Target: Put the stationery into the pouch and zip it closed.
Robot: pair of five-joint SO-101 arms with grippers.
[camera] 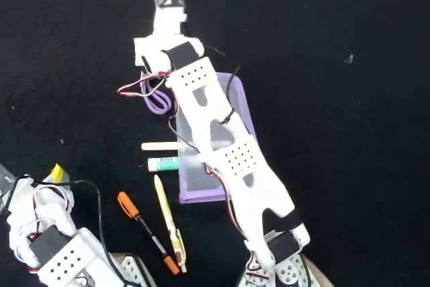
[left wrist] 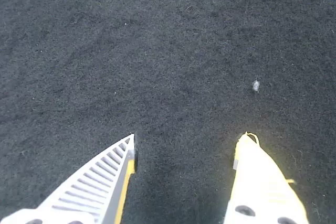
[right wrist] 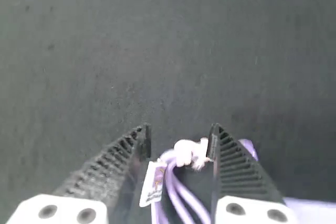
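Note:
The purple see-through pouch (camera: 196, 178) lies mid-table, mostly under my right arm (camera: 222, 146). Its purple zip cord (camera: 158, 103) loops out at the far left corner. In the right wrist view my right gripper (right wrist: 179, 129) has that cord (right wrist: 176, 192) and its white bead (right wrist: 190, 153) between its black fingers, still part open. Left of the pouch lie a cream stick (camera: 158, 146), a white and teal tube (camera: 163, 163), a yellow pen (camera: 168, 223) and an orange pen (camera: 144, 230). My left gripper (left wrist: 186, 140) hangs open over bare cloth at the front left (camera: 57, 174).
A black cloth (camera: 336, 132) covers the table, with wide free room on the right and far left. The arm bases (camera: 282, 267) stand at the front edge. Red and black cables (camera: 134, 87) hang beside the right wrist.

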